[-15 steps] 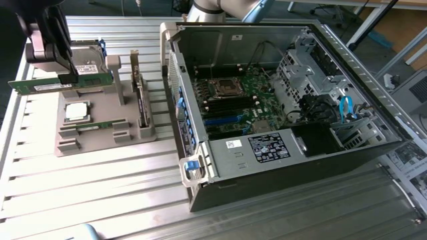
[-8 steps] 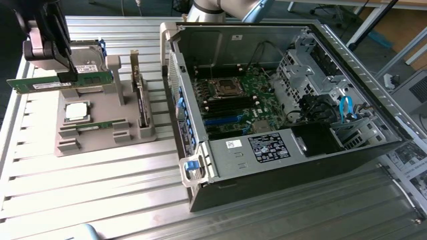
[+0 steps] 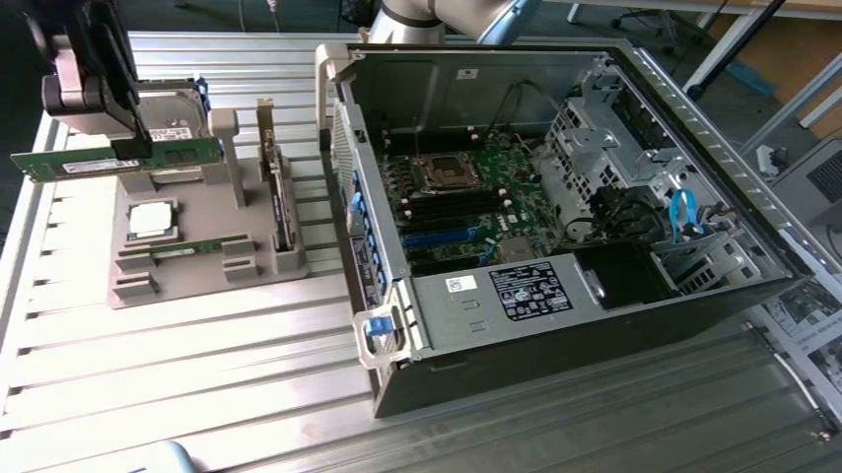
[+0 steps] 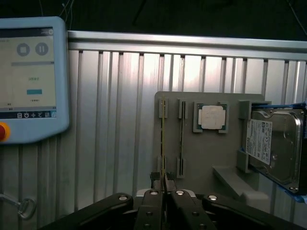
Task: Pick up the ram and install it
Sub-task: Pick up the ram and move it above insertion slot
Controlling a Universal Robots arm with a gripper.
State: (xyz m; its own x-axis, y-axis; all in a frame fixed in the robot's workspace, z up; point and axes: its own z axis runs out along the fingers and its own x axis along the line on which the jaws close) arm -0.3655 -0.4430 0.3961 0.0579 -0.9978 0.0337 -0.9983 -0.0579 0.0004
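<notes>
Tool (image 3: 132,148) clamped on ram (image 3: 73,164) about mid-length. Ram is thin green board with white label, held level in air above grey moulded fixture (image 3: 197,271) near worktop (image 3: 197,384) far corner, exterior view's left. Fixture carries square silver processor (image 3: 152,219) and metal hard drive (image 3: 174,116). Worktop is ribbed aluminium slats. Open black PC case (image 3: 526,365) beside fixture, green motherboard (image 3: 490,187) exposed.
</notes>
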